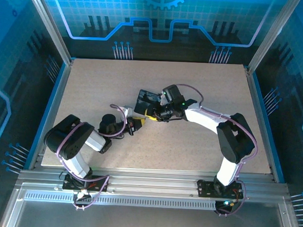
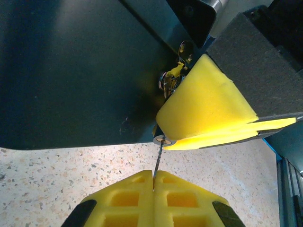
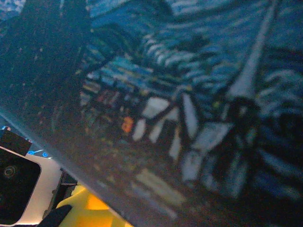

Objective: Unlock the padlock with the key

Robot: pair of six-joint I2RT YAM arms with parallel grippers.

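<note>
In the left wrist view my left gripper [image 2: 154, 178] is shut on the key [image 2: 159, 158], a thin dark blade standing up from between the yellow pads. The blade's tip meets the keyhole in the round silvery bottom of the padlock [image 2: 164, 140]. My right gripper's yellow fingers [image 2: 203, 109] close around the padlock and hide most of its body. From above, the left gripper [image 1: 137, 124] and right gripper [image 1: 152, 115] meet tip to tip in front of the dark box [image 1: 146, 99].
The box's dark side wall [image 2: 71, 71] stands close behind the padlock, with a small metal hasp [image 2: 173, 78] on it. Its blue painted lid [image 3: 189, 94] is blurred and very near the right wrist camera, a yellow finger [image 3: 87, 208] below it. Speckled tabletop [image 2: 71, 179] lies underneath.
</note>
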